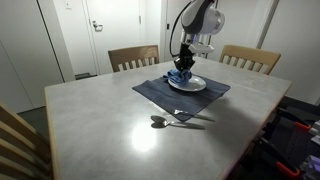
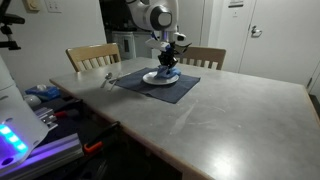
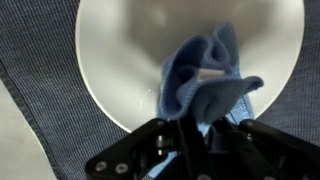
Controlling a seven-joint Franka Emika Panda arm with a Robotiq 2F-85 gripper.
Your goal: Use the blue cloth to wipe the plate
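Observation:
A white plate (image 3: 120, 60) sits on a dark blue placemat (image 3: 40, 90) on the table; it shows in both exterior views (image 1: 192, 86) (image 2: 152, 78). My gripper (image 3: 198, 128) is shut on a bunched blue cloth (image 3: 205, 80) and presses it onto the plate's far part. In both exterior views the gripper (image 1: 181, 68) (image 2: 167, 66) stands straight down over the plate, with the cloth (image 1: 179, 76) (image 2: 166, 75) under it.
A spoon and a fork (image 1: 172, 121) lie on the grey table (image 1: 90, 120) at the near edge of the placemat (image 1: 155, 95). Wooden chairs (image 1: 133, 57) (image 1: 250, 58) stand at the far side. A cluttered bench (image 2: 45, 110) stands beside the table.

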